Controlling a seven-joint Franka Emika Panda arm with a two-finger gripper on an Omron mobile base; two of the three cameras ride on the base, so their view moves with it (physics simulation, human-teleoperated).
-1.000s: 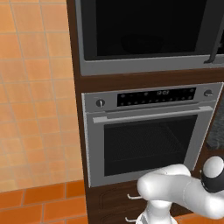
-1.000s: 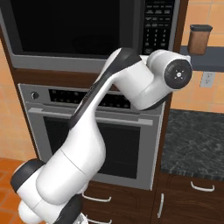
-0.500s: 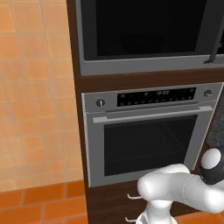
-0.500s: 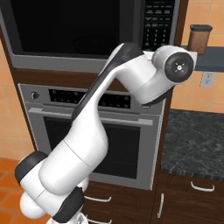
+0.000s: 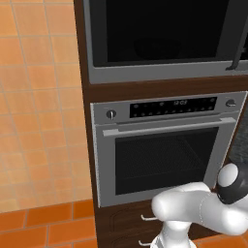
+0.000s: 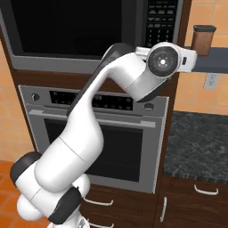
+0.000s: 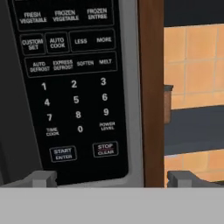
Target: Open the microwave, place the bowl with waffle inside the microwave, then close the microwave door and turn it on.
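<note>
The microwave sits in the dark cabinet, directly above the steel oven, and its door is shut. In the hand view its keypad faces the camera, START/ENTER low on it beside STOP/CLEAR. The gripper hovers before the keypad's lower edge, its fingers spread wide apart, grasping nothing. A brown jar stands on the shelf right of the microwave.
</note>
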